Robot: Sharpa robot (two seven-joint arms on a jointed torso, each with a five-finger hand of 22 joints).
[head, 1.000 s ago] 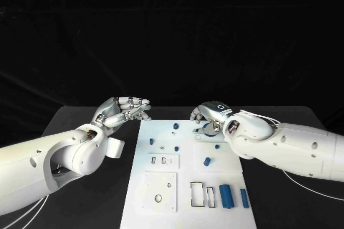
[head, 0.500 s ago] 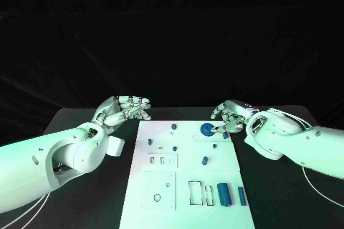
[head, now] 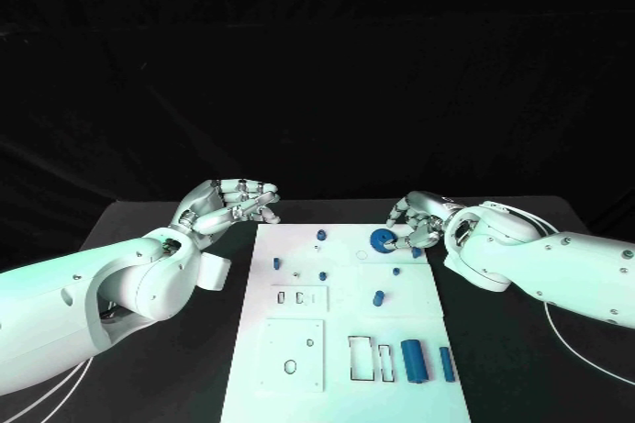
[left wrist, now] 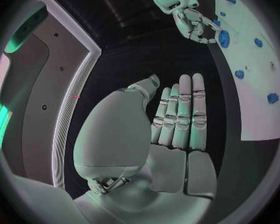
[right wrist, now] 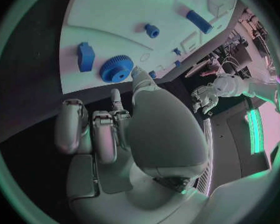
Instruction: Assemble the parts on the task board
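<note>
The right robot hand (head: 421, 219), silver metal with jointed segments, hovers over the far right corner of the task board (head: 298, 386). Its thumb tip is at the edge of a round blue gear (head: 381, 239) with a toothed rim and a centre hole (the right wrist view shows a fingertip touching the gear's edge (right wrist: 117, 68)). The gear lies on the board. Just right of the gear a blocky blue part (head: 417, 250) lies at the board's edge.

The left robot hand (head: 228, 205) hangs over the black desk (head: 146, 223) beside the board's far left corner, holding nothing; its fingers lie straight and close together in the left wrist view (left wrist: 177, 119).

The board is a flat white plate, smooth and matt, with rectangular slots and small round holes cut into its near half. Small blue pegs (head: 323, 231) stand about its far half, and a short blue cylinder (head: 379, 298) lies near the middle. At the near right, two long blue cylindrical bars (head: 418, 361) lie side by side, next to two rectangular cut-outs.
</note>
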